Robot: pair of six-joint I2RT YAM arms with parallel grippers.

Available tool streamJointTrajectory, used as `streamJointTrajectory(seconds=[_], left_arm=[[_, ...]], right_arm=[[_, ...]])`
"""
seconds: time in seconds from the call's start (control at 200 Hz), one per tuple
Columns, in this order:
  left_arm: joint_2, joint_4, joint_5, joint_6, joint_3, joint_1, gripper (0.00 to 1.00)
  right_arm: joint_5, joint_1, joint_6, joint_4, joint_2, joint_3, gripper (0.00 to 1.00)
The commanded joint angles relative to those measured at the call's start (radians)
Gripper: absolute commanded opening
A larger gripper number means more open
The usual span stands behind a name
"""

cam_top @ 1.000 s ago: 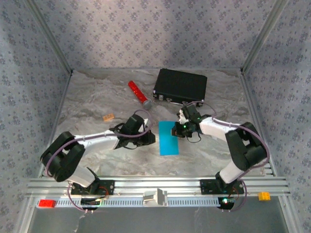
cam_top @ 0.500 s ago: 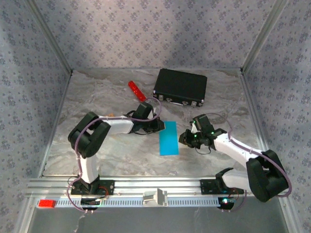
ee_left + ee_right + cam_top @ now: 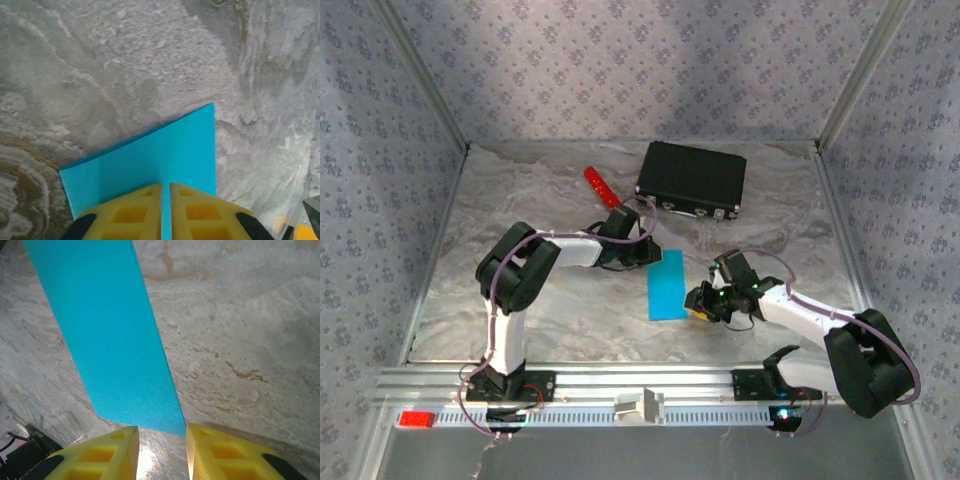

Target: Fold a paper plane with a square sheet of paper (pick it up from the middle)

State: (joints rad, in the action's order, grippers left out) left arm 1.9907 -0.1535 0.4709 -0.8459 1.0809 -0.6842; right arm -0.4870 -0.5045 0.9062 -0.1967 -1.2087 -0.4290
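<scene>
The square sheet of paper [image 3: 668, 285] lies on the marble table as a narrow bright cyan rectangle, apparently folded in half. My left gripper [image 3: 646, 256] is at its far left corner. In the left wrist view its yellow fingers [image 3: 137, 210] stand shut over the paper [image 3: 165, 155], with a hairline slit between them at the left gripper [image 3: 166, 186]. My right gripper [image 3: 693, 300] sits low beside the paper's near right corner. In the right wrist view the right gripper [image 3: 161, 429] is open and the paper's corner [image 3: 110, 340] ends just ahead of the gap.
A black case [image 3: 692, 178] stands at the back, with a red cylinder [image 3: 603, 187] to its left. An aluminium rail [image 3: 640, 385] runs along the near edge. Patterned walls close in the sides and back.
The right gripper has opened and drawn back from the paper's right edge to its near right corner. The left arm swung from left of the paper to its far left corner.
</scene>
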Motion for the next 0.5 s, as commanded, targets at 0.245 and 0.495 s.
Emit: streamJointTrajectory(seconds=[0.245, 0.495], left_arm=[[0.034, -0.042, -0.017, -0.014, -0.103, 0.008, 0.11], [0.031, -0.041, -0.012, -0.012, -0.101, 0.007, 0.11]], right_arm=[[-0.043, -0.026, 0.043, 0.055, -0.044, 0.009, 0.36], [-0.045, -0.032, 0.057, 0.096, -0.078, 0.007, 0.36]])
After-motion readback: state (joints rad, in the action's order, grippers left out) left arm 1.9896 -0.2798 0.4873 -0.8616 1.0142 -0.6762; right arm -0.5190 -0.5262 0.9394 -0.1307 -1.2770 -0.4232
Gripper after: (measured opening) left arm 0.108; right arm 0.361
